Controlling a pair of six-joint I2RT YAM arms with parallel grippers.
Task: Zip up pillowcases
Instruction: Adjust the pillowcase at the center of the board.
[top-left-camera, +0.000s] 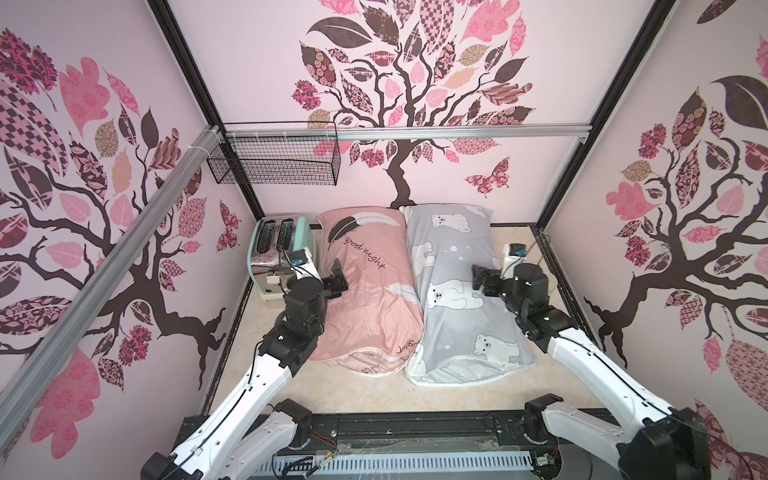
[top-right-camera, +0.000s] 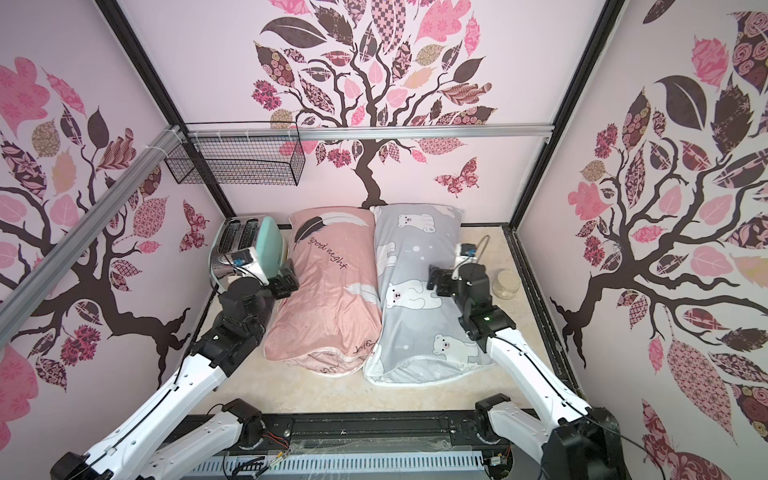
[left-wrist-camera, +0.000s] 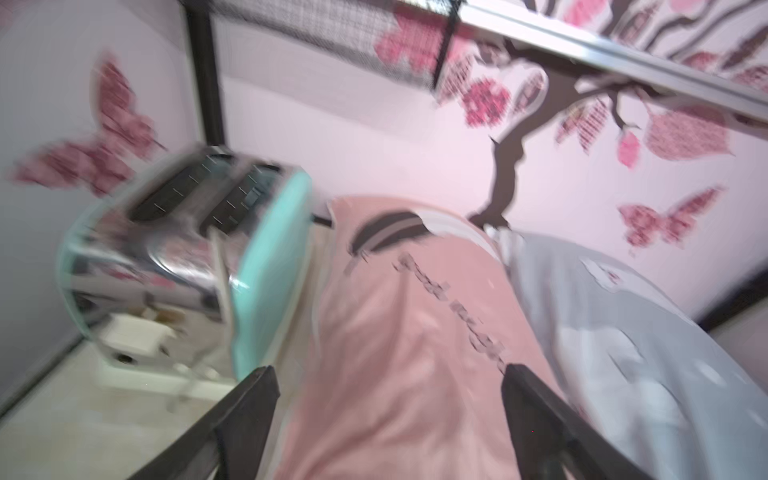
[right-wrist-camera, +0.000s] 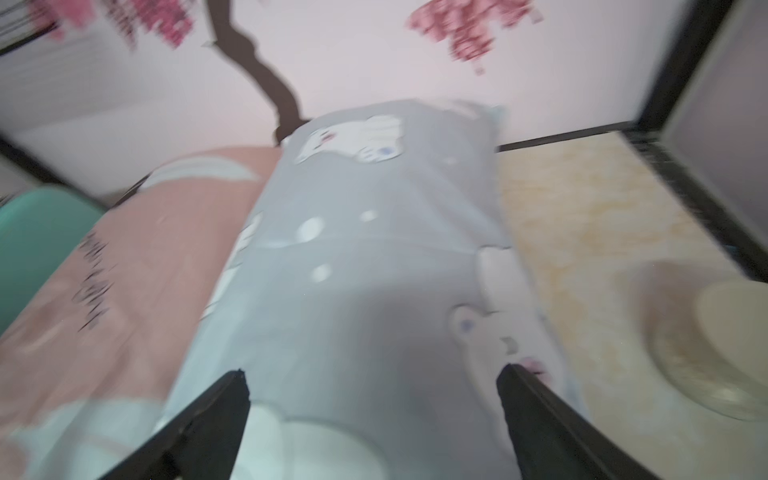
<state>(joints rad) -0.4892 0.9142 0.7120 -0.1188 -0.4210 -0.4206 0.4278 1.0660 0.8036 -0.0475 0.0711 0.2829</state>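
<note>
While jaws gape, left gripper (top-left-camera: 337, 281) over pink pillowcase (top-left-camera: 368, 303), right gripper (top-left-camera: 478, 280) over grey pillowcase (top-left-camera: 451, 257), both released.

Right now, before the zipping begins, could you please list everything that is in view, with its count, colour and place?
pink pillowcase: one, pink with feathers and "good night" script, left half of the table.
grey pillowcase: one, grey with white polar bears, right beside the pink one.
toaster: one, mint green and chrome, far left corner.
wire basket: one, black, hung high at the back, above the toaster.
jar: one, pale with a cream lid, right of the grey pillowcase.
table: one, beige marbled.
left hand: one, black, open, over the pink pillowcase's left edge.
right hand: one, black, open, over the grey pillowcase's right edge.
</note>
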